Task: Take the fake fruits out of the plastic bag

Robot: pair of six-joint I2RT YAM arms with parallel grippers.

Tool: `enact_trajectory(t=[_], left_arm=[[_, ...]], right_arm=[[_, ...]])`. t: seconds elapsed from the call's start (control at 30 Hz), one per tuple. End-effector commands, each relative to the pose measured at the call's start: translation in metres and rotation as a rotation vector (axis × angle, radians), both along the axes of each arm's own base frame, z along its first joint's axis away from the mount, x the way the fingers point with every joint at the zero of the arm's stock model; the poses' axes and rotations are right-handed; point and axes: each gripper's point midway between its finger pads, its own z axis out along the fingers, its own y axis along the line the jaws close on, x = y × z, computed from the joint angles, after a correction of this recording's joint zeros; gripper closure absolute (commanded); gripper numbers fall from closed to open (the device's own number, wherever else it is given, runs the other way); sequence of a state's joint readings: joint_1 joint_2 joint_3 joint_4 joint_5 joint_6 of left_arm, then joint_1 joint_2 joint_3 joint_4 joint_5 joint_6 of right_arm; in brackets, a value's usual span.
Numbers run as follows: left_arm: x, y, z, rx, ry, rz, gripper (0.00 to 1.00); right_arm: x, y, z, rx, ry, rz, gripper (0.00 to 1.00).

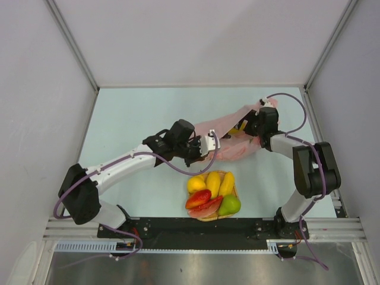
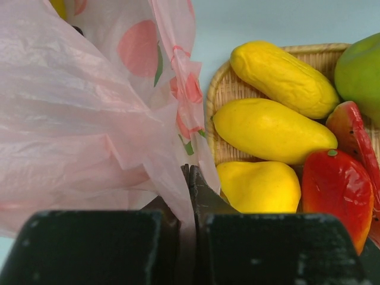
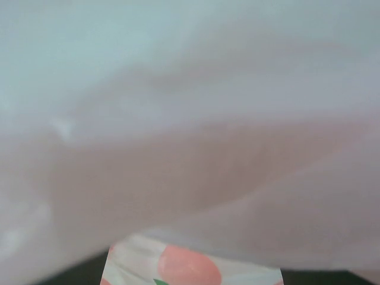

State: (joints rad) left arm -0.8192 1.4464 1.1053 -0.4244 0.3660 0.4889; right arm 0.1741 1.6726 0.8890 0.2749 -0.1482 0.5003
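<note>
Watching left gripper (image 2: pixel 190 189): fingers clenched on thin fold of plastic bag (image 1: pixel 228 142) at its left edge. Just beside that pinch, woven tray (image 2: pixel 217 98) at middle of table's near edge holds six fake fruits (image 2: pixel 270 130). Bag lies mid-table, right of centre. Right gripper (image 1: pixel 254 126) is buried in bag's right end, jaws spread wide. I can't tell if anything sits between them.

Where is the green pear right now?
In the top view, the green pear lies at the near right corner of the woven tray, just right of the watermelon slice.
</note>
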Motion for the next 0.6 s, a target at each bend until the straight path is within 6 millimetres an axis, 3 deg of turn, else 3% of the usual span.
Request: enact_trajectory(t=[0.0, 0.27, 0.43, 0.57], left_arm=[[0.013, -0.005, 0.015, -0.016, -0.049, 0.029, 1.0], [0.028, -0.016, 0.043, -0.057, -0.103, 0.041, 1.0], [0.057, -0.014, 0.108, -0.143, -0.284, 0.15, 1.0], [0.048, -0.02, 0.127, -0.185, -0.275, 0.102, 1.0]], right_arm=[[0.022, 0.003, 0.008, -0.009, -0.054, 0.02, 0.02], [0.024, 0.02, 0.012, 0.015, -0.045, 0.056, 0.02], [0.011, 0.028, 0.021, -0.026, -0.05, 0.123, 0.0], [0.01, 0.028, 0.018, -0.059, -0.059, 0.127, 0.0]])
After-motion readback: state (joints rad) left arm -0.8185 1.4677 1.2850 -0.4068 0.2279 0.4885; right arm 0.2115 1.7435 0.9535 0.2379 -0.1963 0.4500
